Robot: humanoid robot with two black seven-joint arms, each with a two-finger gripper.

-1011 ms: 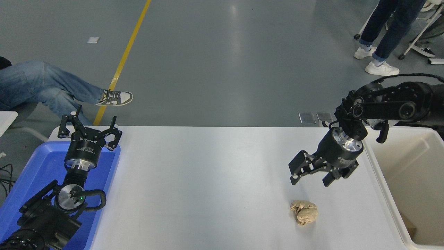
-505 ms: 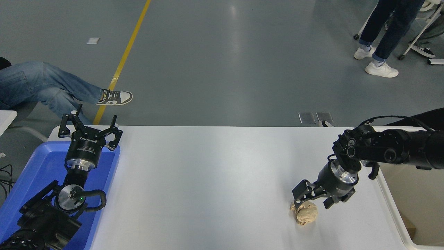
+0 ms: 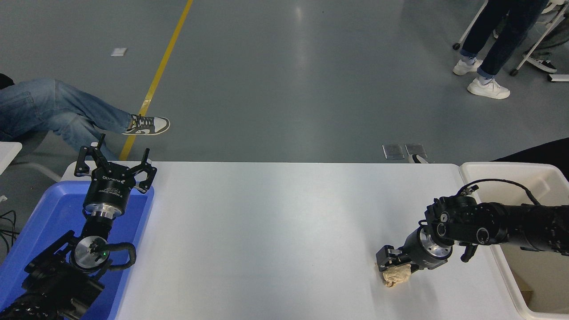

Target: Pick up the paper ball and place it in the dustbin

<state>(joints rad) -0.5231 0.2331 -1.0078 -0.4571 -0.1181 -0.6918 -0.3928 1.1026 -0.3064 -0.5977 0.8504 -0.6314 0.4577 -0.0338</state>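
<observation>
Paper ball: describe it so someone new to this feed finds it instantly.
Start at the cream dustbin on the white table's right end. Just left of it, the right claw is down on the paper ball, a small tan crumpled wad, the only loose item there.

Counter (image 3: pixel 275 231): bare white surface open left of the dustbin (image 3: pixel 502 171) across to the blue tray (image 3: pixel 26 231); obstacles are the dustbin's raised rim, right tool (image 3: pixel 393 266) over paper ball (image 3: pixel 397 276), left tool (image 3: pixel 114 165) above tray.
</observation>
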